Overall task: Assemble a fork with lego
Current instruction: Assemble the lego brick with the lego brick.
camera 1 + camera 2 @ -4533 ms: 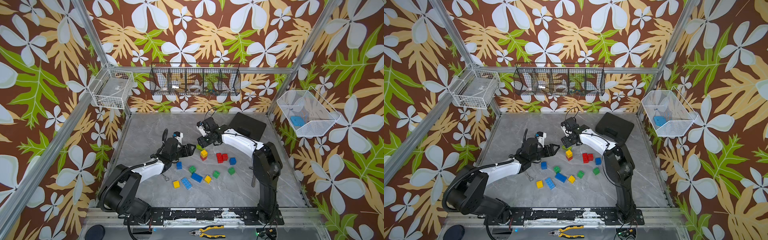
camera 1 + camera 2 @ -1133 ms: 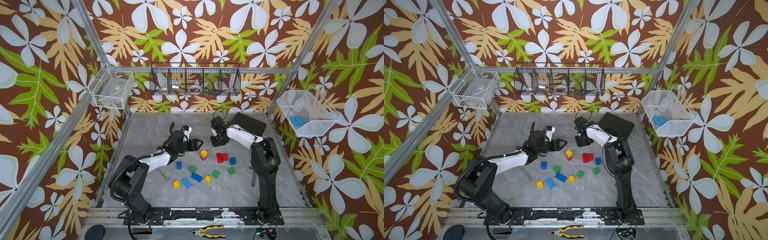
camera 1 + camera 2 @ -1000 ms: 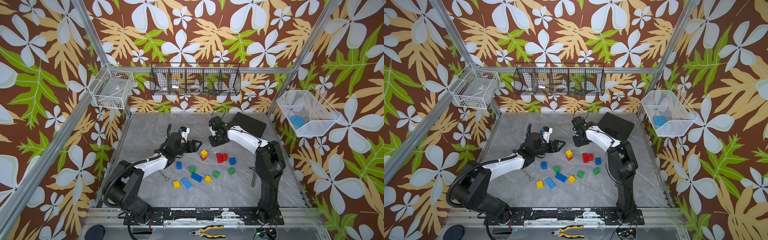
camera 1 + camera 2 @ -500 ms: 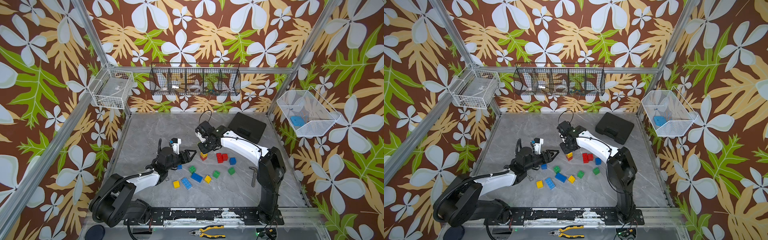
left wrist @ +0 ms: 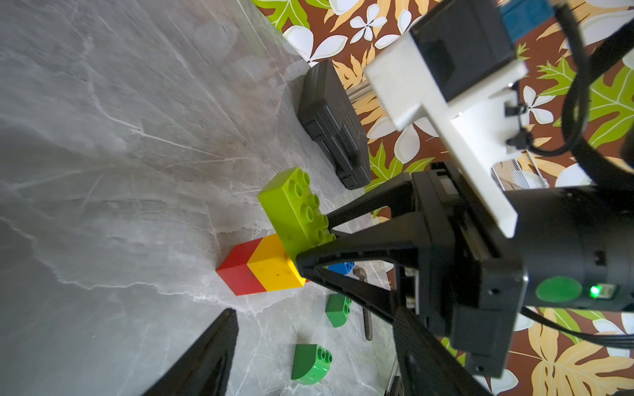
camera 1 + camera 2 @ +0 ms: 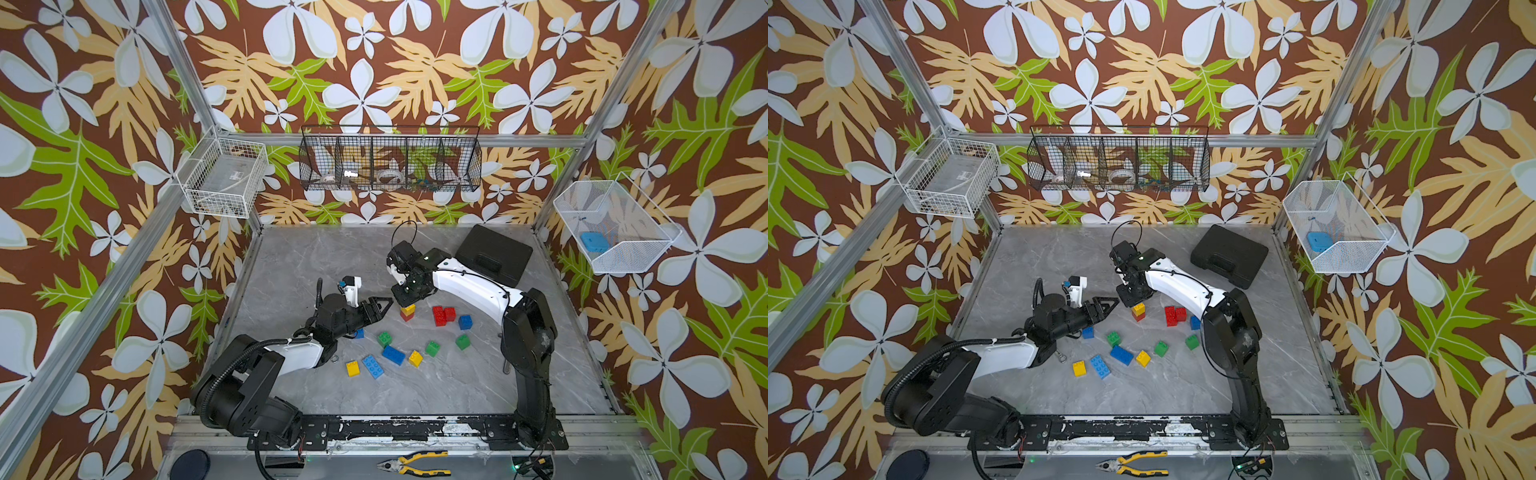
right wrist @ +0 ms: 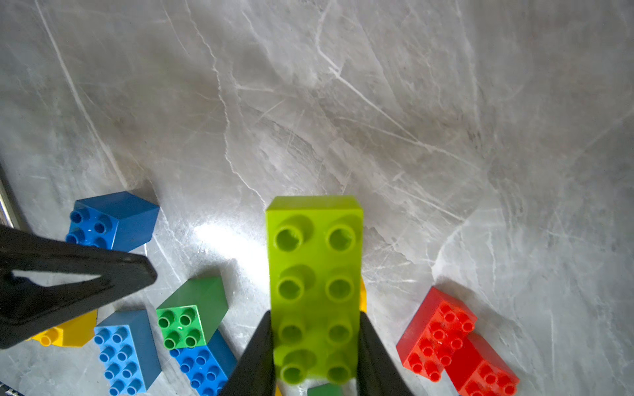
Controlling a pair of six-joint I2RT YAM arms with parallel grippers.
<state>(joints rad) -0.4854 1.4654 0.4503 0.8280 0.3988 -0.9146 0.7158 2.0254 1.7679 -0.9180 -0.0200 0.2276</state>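
While right end effector (image 6: 408, 297) grips lime brick (image 7: 315, 260), left end effector (image 6: 381, 308) nearer stack (image 6: 407, 312)

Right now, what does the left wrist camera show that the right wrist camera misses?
Only the left wrist view shows the black case and the red brick under the yellow brick. Only the right wrist view shows the joined red bricks. Both show the lime-green long brick clamped in the right gripper.

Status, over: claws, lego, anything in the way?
Right claw shut on lime brick, atop yellow-on-red stack. Left claw open, empty, beside stack. Nothing blocking.
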